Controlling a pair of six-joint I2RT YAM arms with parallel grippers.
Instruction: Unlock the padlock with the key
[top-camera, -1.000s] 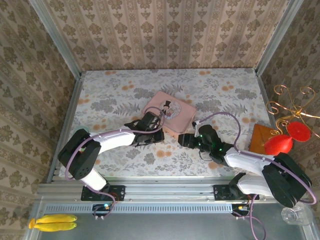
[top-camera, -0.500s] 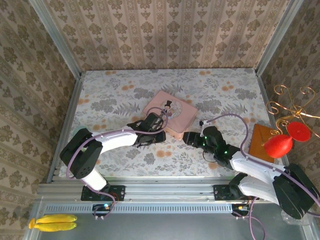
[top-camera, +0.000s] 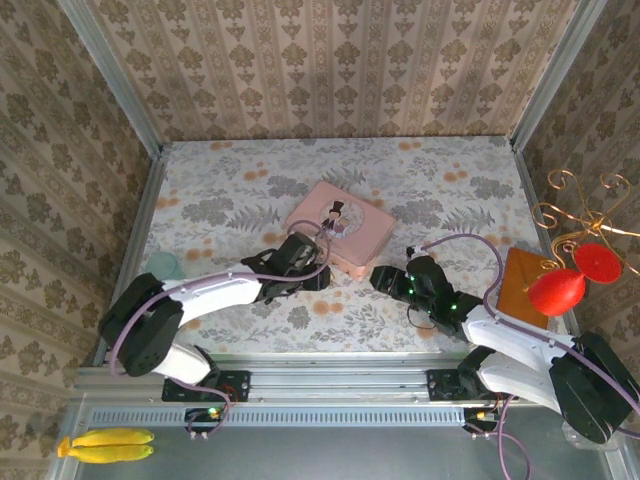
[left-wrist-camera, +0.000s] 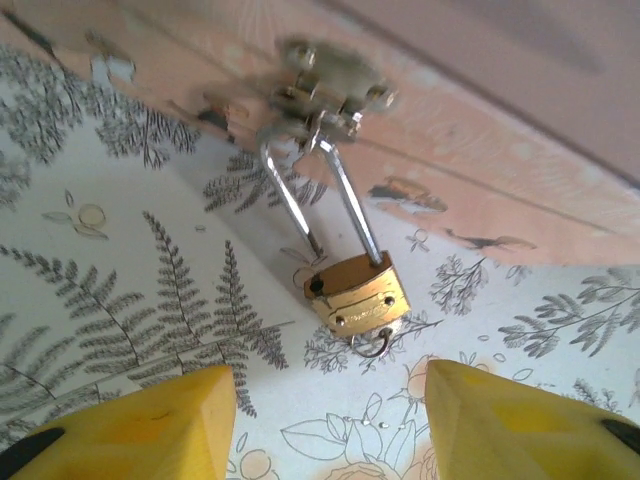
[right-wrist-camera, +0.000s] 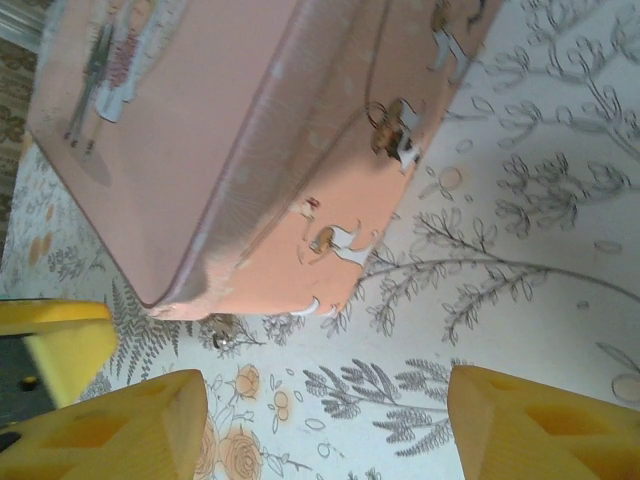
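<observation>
- My left arm has shifted slightly since a second ago; the left pincer (left-wrist-camera: 328, 388) is spread, empty.
- The padlock (left-wrist-camera: 358, 295) lies just ahead, its shackle hooked through the pink tin's (left-wrist-camera: 480, 150) hasp.
- The right pincer (right-wrist-camera: 325, 388) gapes over bare table (right-wrist-camera: 520, 250) beside the tin's edge.

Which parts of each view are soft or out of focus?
Left wrist: padlock fairly sharp, hasp above it blurred. Right wrist: tin clear, near fingers soft. Top external: even light, no glare, padlock too small to make out.
</observation>
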